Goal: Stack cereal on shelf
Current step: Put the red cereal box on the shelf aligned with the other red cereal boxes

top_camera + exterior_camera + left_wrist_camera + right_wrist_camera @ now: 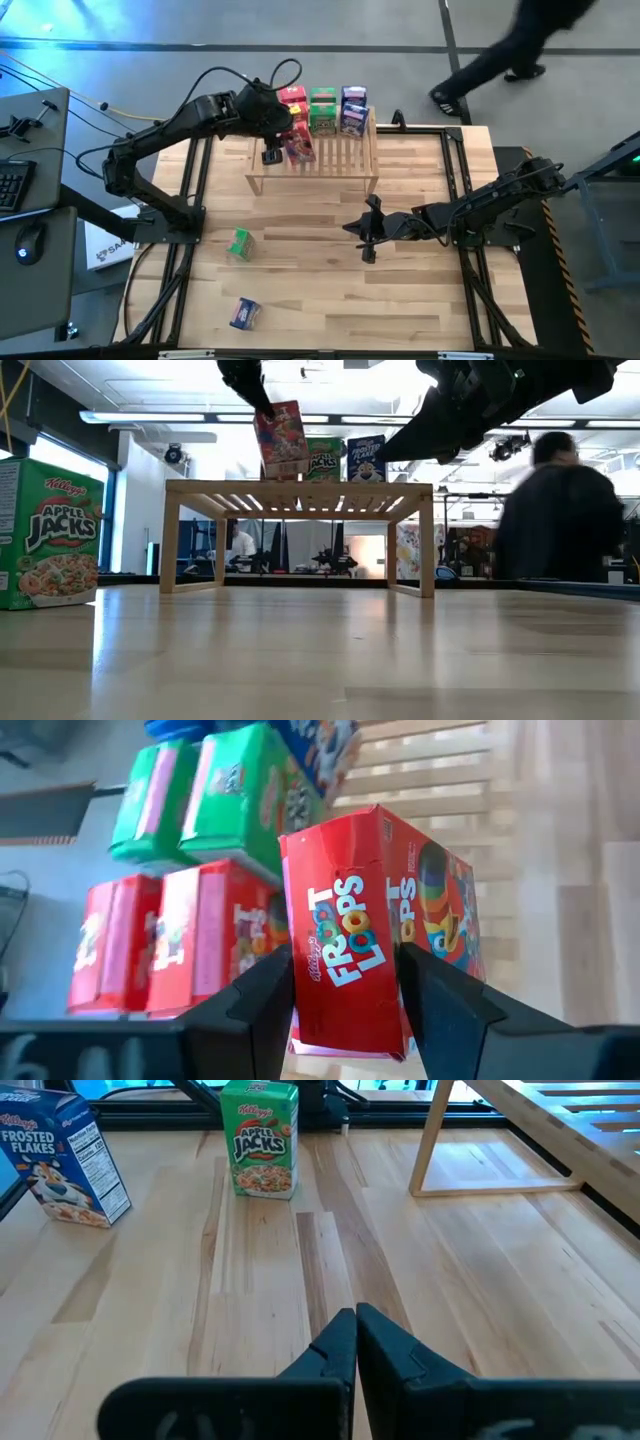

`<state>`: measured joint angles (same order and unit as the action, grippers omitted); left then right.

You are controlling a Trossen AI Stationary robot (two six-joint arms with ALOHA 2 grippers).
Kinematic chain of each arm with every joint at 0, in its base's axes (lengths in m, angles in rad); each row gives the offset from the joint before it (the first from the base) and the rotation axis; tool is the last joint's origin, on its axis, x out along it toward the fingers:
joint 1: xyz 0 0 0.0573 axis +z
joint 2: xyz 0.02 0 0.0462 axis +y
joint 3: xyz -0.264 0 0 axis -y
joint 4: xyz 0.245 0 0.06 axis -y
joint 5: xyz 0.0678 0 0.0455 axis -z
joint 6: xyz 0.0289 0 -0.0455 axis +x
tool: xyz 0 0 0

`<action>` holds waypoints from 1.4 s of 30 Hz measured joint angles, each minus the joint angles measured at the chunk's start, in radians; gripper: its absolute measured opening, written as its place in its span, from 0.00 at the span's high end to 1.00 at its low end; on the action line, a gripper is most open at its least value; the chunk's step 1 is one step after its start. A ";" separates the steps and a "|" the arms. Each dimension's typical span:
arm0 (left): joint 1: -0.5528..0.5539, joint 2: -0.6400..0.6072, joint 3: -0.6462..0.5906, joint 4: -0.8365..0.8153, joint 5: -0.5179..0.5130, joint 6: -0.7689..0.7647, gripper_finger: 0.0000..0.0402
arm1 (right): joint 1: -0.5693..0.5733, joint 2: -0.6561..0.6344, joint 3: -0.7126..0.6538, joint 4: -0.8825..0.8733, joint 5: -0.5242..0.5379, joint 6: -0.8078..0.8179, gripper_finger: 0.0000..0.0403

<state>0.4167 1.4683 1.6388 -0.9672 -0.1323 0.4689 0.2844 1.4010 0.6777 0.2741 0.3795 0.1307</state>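
Our left gripper (345,1005) grasped a red Froot Loops box (385,935) by its sides, holding it over the wooden shelf (350,158), just beside the red, green and blue boxes stacked there. Our right gripper (355,1342) hung clenched and empty above the table (400,300). An Apple Jacks box (239,243) and a Frosted Flakes box (244,314) stood on the tabletop.

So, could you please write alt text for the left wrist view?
The left gripper holds a red Froot Loops box above the slatted shelf. Behind it stand two red boxes and two green boxes.
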 joint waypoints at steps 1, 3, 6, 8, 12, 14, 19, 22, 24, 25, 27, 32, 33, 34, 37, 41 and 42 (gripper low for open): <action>0.007 0.000 -0.001 0.001 -0.004 0.001 0.60 | 0.000 0.000 0.000 0.000 -0.006 0.000 1.00; 0.018 0.000 -0.005 0.000 -0.026 0.012 0.60 | 0.000 0.000 0.000 0.000 -0.007 0.002 1.00; 0.028 0.014 -0.006 0.003 -0.064 0.021 0.60 | 0.000 0.000 0.000 0.000 -0.007 0.003 1.00; 0.033 0.023 -0.006 0.005 -0.068 0.037 0.60 | 0.000 0.000 0.000 0.000 -0.008 0.003 1.00; 0.035 0.046 -0.006 0.032 -0.100 0.059 0.60 | 0.000 0.000 0.000 0.000 -0.010 0.004 1.00; 0.034 0.050 -0.007 0.042 -0.131 0.072 0.60 | 0.000 0.000 0.000 0.000 -0.010 0.009 1.00; 0.027 0.051 -0.006 0.052 -0.140 0.083 0.54 | 0.000 0.000 0.000 0.000 -0.015 0.010 1.00; 0.022 0.051 -0.006 0.049 -0.140 0.083 0.49 | 0.000 0.000 0.000 0.000 -0.016 0.009 1.00; 0.021 0.051 -0.006 0.049 -0.140 0.083 0.46 | 0.000 0.000 0.000 0.000 -0.016 0.009 1.00; 0.019 0.051 -0.006 0.049 -0.141 0.083 0.45 | 0.000 0.000 0.000 0.000 -0.016 0.010 1.00; 0.014 0.051 -0.006 0.049 -0.141 0.082 0.43 | 0.000 0.000 0.000 0.000 -0.017 0.010 1.00; 0.001 0.048 -0.006 0.048 -0.200 0.084 0.42 | 0.000 0.000 0.000 0.000 -0.017 0.010 1.00; -0.003 0.042 -0.007 0.045 -0.220 0.087 0.42 | 0.000 0.000 0.000 0.000 -0.017 0.010 1.00; -0.010 0.033 -0.007 0.043 -0.234 0.092 0.42 | 0.000 0.000 0.000 0.000 -0.017 0.010 1.00; -0.029 -0.012 -0.007 0.045 -0.242 0.082 0.44 | 0.001 0.000 0.000 0.000 -0.024 0.010 1.00; -0.037 -0.089 -0.008 0.033 -0.186 -0.017 0.48 | 0.008 0.000 0.000 0.000 -0.026 0.010 1.00; -0.033 -0.112 -0.023 0.036 -0.161 -0.053 0.50 | 0.011 0.000 0.000 0.000 -0.029 0.010 1.00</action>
<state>0.3835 1.3559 1.6163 -0.9316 -0.2931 0.4162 0.2951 1.4014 0.6777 0.2741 0.3504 0.1410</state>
